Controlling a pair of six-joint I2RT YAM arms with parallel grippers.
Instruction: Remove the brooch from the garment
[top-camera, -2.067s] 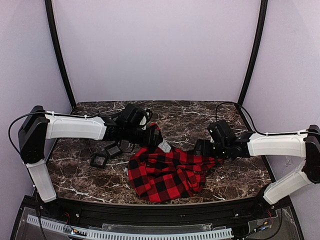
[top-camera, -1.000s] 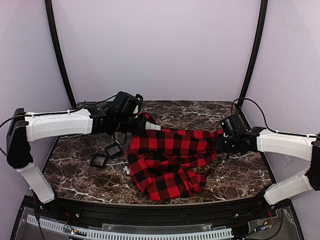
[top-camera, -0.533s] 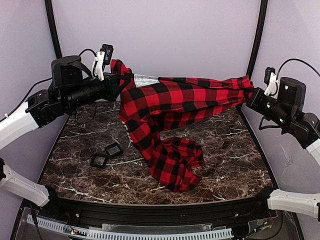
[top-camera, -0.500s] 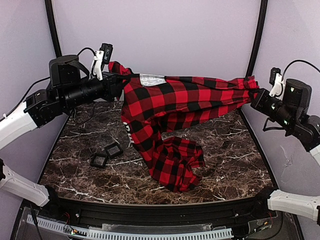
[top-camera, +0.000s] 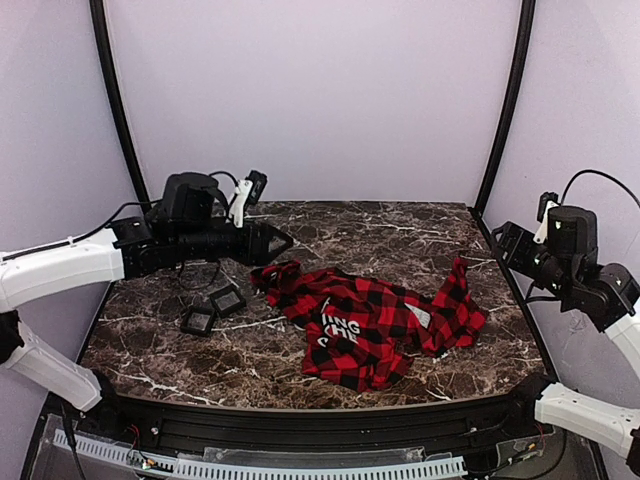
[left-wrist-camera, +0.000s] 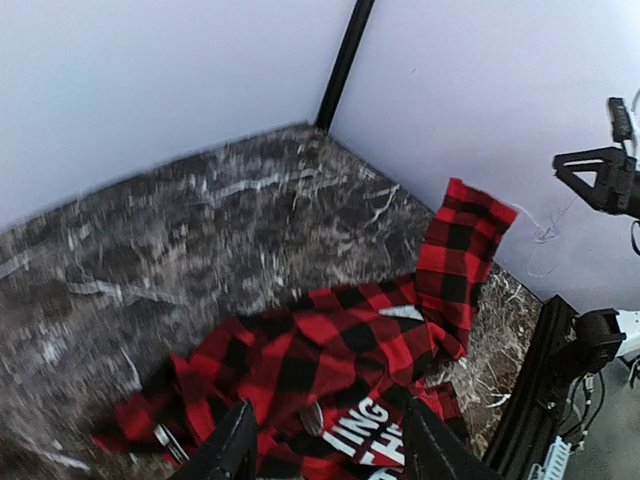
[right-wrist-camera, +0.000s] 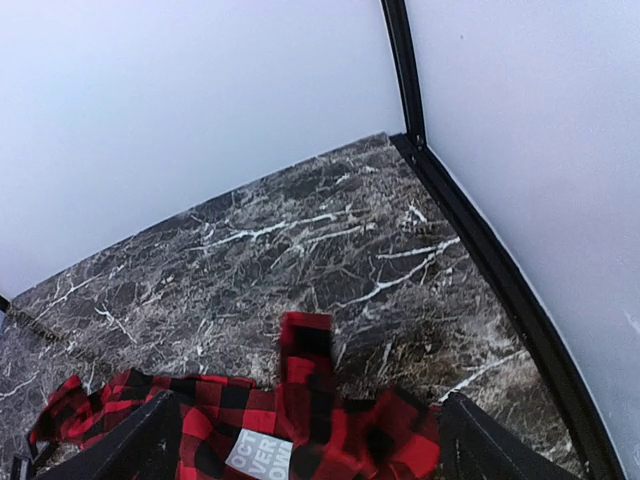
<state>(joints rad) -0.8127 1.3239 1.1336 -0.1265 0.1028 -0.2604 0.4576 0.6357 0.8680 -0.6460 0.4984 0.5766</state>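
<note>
While the left gripper (top-camera: 280, 242) and right gripper (top-camera: 503, 240) hang raised over the table (top-camera: 160, 340), fingers spread and empty, the garment (top-camera: 375, 322) lies rumpled between them, lettering partly up, probably laid out for searching; brooch not discernible among folds.

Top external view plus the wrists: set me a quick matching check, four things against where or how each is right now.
Things
1. red-and-black plaid cloth garment
2. two small black square frames
3. left arm's fingers
4. right arm's fingers

States
A. spread wide, empty, raised near the right wall
B. crumpled on the dark marble table, white letters showing
C. side by side on the table, left of the cloth
D. apart, holding nothing, above the table's left side

Pairs: 1-B, 2-C, 3-D, 4-A
</note>
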